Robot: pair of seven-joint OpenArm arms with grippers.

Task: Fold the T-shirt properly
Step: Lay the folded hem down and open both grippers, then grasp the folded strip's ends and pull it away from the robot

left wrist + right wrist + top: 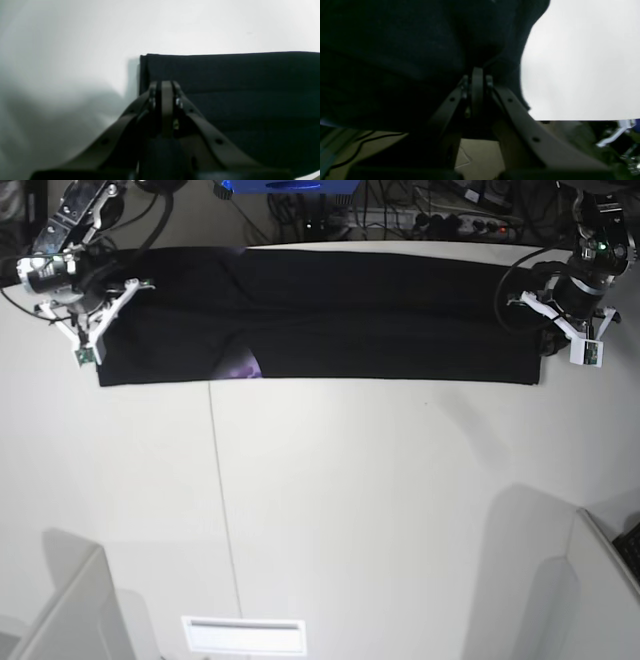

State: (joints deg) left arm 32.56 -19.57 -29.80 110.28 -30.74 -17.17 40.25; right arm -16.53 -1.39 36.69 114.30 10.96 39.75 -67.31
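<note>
Left wrist view: the left hand, fingers pressed together, sits on the T-shirt at its corner. Right wrist view: the right hand is clamped on dark cloth. Base view: the shirt stretches between both hands across the white table.

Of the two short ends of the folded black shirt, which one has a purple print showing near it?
The end held by the right claw: a purple patch shows on the T-shirt nearer it. The end by the left claw is plain black.
</note>
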